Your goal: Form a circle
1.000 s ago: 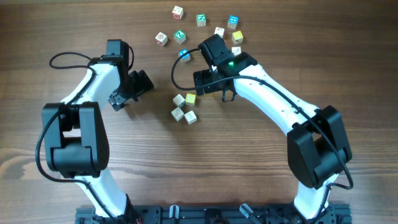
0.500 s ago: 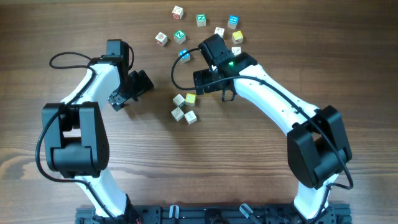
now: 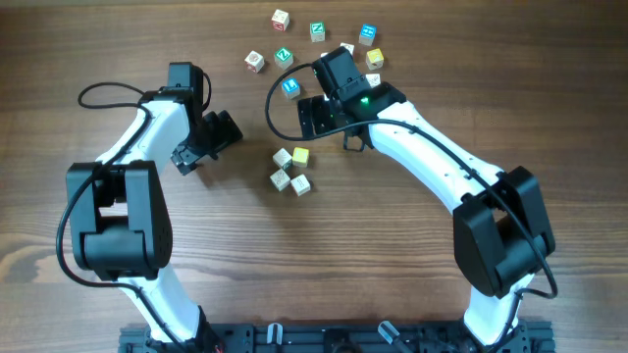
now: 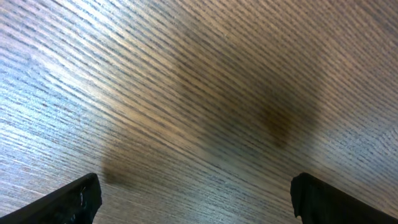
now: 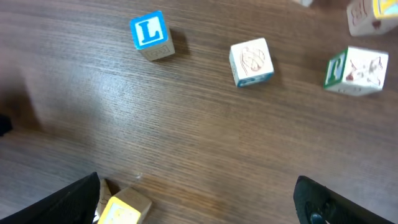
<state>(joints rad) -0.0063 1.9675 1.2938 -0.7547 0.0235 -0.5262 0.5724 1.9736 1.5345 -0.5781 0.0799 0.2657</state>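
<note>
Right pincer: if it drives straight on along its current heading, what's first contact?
Probably the table: the open right pincer angles down at bare wood between its fingertips. The yellow cube sits beside one fingertip, outside that line, though depth is unclear.

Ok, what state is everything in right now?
left gripper, open, empty
right gripper, open, empty
cluster of four cubes, close together, not gripped
blue L cube, L face up, loose
far cubes, scattered, loose
</note>
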